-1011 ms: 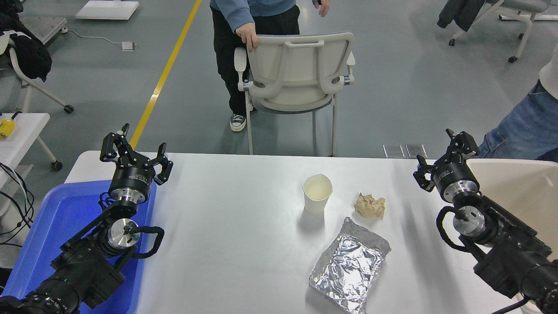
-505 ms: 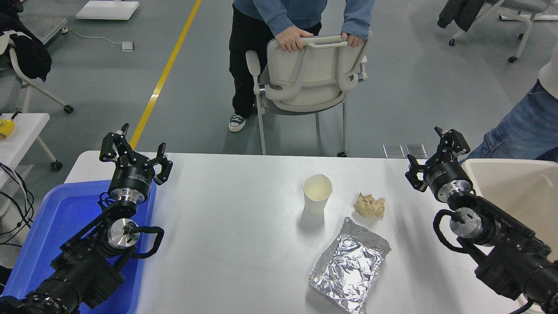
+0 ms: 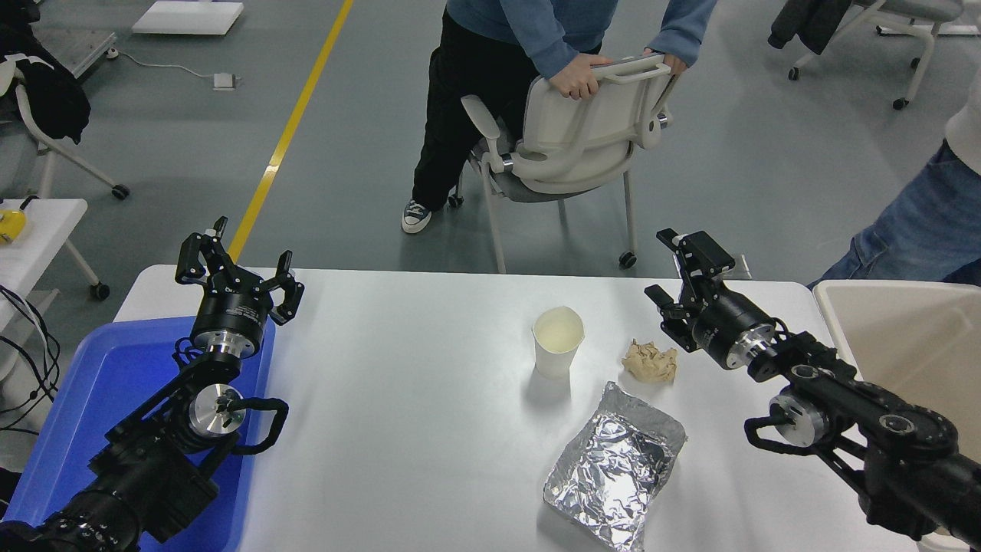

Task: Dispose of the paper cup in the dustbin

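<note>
Tabletop (image 3: pixel 429 429): white, mid-frame.
Paper cup (image 3: pixel 558 340): upright, centre, untouched.
Dustbin (image 3: pixel 904 345): right edge, handy for dropping.
Right gripper (image 3: pixel 674 268): jaws spread, aimed cupward.
Left gripper (image 3: pixel 234 268): parked lower left, jaws spread.

Bright, even overhead light; sharp focus, soft shadows, slight foil (image 3: pixel 613 468) glare.
</note>
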`<action>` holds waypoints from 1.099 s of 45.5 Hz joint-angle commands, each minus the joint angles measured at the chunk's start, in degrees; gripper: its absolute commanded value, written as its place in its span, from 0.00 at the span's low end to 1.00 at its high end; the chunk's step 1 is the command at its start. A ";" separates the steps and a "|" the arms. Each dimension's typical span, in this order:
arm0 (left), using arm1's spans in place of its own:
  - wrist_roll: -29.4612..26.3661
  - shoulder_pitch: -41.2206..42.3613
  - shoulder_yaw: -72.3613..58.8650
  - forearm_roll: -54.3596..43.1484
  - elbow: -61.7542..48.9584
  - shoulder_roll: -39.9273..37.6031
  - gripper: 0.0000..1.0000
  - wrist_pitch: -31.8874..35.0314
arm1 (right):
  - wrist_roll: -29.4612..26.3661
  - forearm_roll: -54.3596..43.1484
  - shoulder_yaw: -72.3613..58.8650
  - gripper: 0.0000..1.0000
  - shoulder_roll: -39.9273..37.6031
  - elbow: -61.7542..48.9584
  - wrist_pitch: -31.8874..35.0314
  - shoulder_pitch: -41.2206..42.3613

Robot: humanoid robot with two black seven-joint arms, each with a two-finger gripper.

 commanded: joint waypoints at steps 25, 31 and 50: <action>0.02 -0.04 0.00 0.00 0.01 0.00 1.00 0.01 | 0.06 -13.11 -32.43 1.00 17.44 -17.21 -13.13 19.86; 0.02 -0.04 0.00 0.00 -0.08 0.00 1.00 0.01 | 1.29 -13.11 -38.14 1.00 20.96 -23.18 -13.84 20.66; 0.02 -0.04 0.00 0.00 -0.08 0.00 1.00 0.01 | 2.96 -13.11 -48.60 1.00 22.02 -35.32 -17.18 21.10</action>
